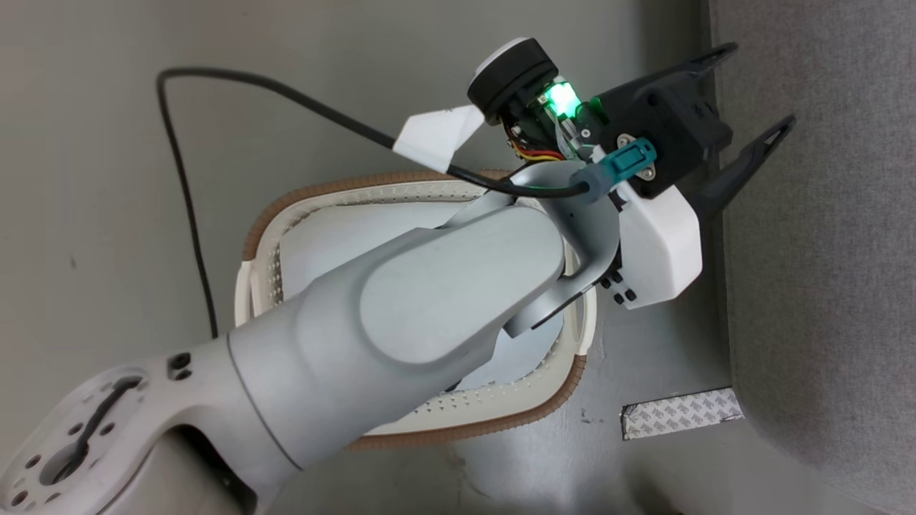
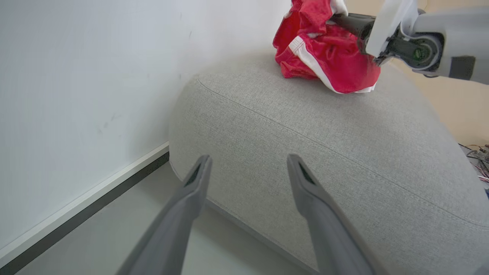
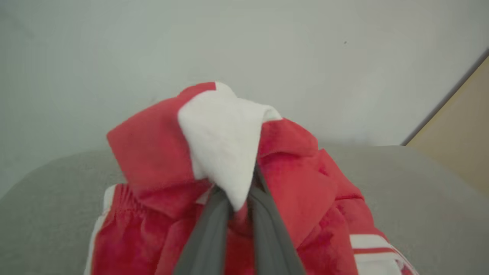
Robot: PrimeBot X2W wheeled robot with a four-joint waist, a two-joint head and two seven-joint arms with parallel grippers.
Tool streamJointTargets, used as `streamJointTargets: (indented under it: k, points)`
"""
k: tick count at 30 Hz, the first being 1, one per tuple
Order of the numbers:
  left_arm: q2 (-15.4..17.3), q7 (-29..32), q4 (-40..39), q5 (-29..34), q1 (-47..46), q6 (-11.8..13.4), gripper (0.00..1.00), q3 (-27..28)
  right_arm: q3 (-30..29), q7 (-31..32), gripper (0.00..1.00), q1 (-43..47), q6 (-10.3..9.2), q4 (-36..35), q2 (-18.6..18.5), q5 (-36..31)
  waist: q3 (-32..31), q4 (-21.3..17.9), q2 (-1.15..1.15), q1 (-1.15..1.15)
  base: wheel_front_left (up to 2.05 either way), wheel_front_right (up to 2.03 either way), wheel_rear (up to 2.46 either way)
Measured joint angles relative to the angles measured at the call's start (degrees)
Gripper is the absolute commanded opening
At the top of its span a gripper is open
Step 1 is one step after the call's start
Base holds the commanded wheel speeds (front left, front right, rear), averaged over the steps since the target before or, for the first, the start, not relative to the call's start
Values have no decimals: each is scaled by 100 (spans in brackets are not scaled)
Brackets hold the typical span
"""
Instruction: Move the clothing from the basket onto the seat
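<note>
The red-and-white clothing [image 3: 153, 152] looks soft, light and floppy, bunched on the grey seat [image 2: 324, 152]; a thick fold seems the best hold. The right end effector [image 3: 238, 193] is clamped on it; the left end effector [image 2: 248, 164] is spread apart.

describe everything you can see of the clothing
The clothing is a crumpled bundle of soft red fabric with white stripes and trim, plus a white cloth piece bunched on top. The right gripper is shut on it near the top. Its lower folds appear to rest on the grey seat.
</note>
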Motion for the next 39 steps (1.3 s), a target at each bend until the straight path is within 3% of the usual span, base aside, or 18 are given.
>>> streamJointTargets:
  k: [1, 5, 9, 17, 25, 31, 39]
  points:
    - [-5, -2, 11, 0, 2, 0, 100, -10, -44, 0, 100, -8, 0, 73, 78, -64, 9, 7, 0, 0, 0, 0, 0]
    - [36, -157, 60, -48, 130, 80, 100, 42, -342, -1, 100, -9, 0, 116, 307, -318, -91, 8, 0, -1, 0, 0, 0]
    - [194, -337, 78, -157, 455, 168, 100, 97, -337, -1, 100, 410, 0, -349, 477, -495, -324, -4, 0, -1, 0, 0, 0]
    - [525, -918, 156, -555, 1490, 459, 100, 368, -616, -2, 100, 2122, 0, -2150, 761, -992, -1164, 60, 0, -2, 0, 0, 0]
    - [864, -1220, 279, -916, 3080, 818, 100, 934, -714, -1, 100, 4253, 0, -3836, 1650, -1384, -2260, 346, 0, -4, 0, 0, 0]
    - [1095, -1246, 63, -778, 4478, 973, 100, 1779, -342, -2, 100, 5420, 0, -4364, 2062, -1555, -3127, 656, 0, -4, 0, 0, 0]
    - [1170, -1247, -158, 26, 6001, 1058, 100, 2955, -58, -2, 100, 6534, 0, -4633, 2811, -1659, -4048, 1200, 0, -4, 0, 0, 0]
